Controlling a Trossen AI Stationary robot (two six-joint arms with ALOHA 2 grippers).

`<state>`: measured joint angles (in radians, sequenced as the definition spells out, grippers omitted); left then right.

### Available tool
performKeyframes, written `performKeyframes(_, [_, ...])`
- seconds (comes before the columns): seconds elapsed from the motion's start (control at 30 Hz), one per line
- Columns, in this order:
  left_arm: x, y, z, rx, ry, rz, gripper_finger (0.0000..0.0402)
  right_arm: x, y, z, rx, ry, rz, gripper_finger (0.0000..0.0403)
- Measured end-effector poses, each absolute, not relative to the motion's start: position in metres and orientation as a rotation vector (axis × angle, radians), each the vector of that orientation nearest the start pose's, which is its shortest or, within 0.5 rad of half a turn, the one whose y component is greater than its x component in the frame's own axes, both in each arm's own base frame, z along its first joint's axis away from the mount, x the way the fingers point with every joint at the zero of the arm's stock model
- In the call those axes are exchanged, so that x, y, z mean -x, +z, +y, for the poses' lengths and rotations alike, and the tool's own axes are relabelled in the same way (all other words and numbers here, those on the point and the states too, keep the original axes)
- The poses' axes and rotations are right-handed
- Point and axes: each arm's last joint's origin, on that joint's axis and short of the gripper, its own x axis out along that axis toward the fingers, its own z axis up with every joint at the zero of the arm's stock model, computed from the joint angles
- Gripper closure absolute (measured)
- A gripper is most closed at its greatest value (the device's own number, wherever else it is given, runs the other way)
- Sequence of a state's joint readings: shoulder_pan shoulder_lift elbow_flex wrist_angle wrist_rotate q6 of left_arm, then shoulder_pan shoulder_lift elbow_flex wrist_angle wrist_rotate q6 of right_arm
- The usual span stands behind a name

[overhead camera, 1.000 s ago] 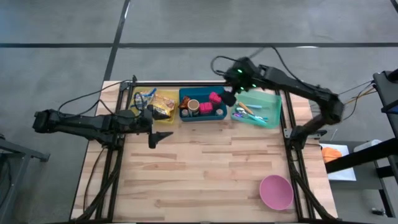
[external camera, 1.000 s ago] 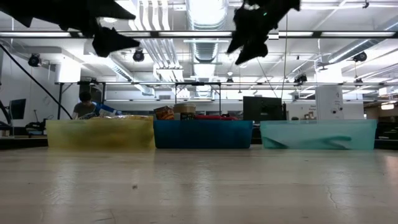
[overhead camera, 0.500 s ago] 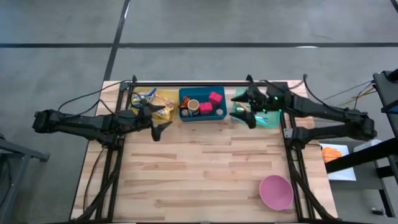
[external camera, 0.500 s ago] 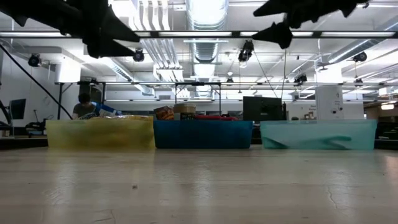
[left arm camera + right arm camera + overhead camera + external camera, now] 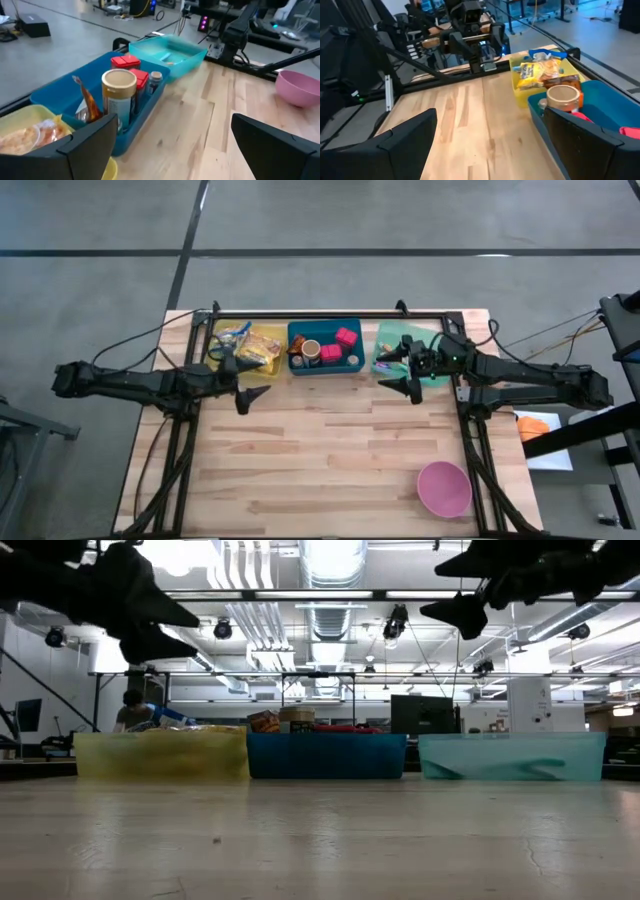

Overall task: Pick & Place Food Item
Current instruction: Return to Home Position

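Left end effector (image 5: 238,380) and right end effector (image 5: 398,376) hover, splayed apart.

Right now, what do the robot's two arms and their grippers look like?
Both arms are black, slim and jointed. The left gripper and the right gripper each end in two dark, wedge-shaped fingers. Thin black cables loop beside the left arm. A small green light glows near the right gripper's base.

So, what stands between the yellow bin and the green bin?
The blue bin stands between the yellow bin and the green bin, side by side in one row; the low view shows this plainly.
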<state>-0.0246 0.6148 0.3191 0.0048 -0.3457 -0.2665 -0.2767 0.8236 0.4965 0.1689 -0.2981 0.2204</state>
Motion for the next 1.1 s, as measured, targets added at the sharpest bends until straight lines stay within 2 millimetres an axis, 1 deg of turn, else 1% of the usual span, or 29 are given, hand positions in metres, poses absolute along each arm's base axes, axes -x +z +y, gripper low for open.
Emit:
performKeyframes(0.17, [-0.131,0.204,0.005,0.224,0.305,0.201,0.0005,-0.18,0.243,-0.038,-0.237,0.028,0.13,0.0039])
performKeyframes(0.37, [-0.121,0.192,0.003,0.204,0.267,0.182,0.0005,-0.176,0.22,-0.032,-0.206,0.059,0.087,0.0039])
performKeyframes(0.63, [-0.118,0.173,0.003,0.199,0.281,0.21,0.0005,-0.168,0.199,-0.03,-0.202,0.066,0.065,0.0039])
performKeyframes(0.93, [-0.118,0.169,0.001,0.186,0.262,0.229,0.0005,-0.159,0.18,-0.028,-0.172,0.071,0.044,0.0039])
performKeyframes(1.1, [-0.117,0.168,-0.001,0.171,0.249,0.246,0.0005,-0.153,0.17,-0.024,-0.152,0.124,0.015,0.0039])
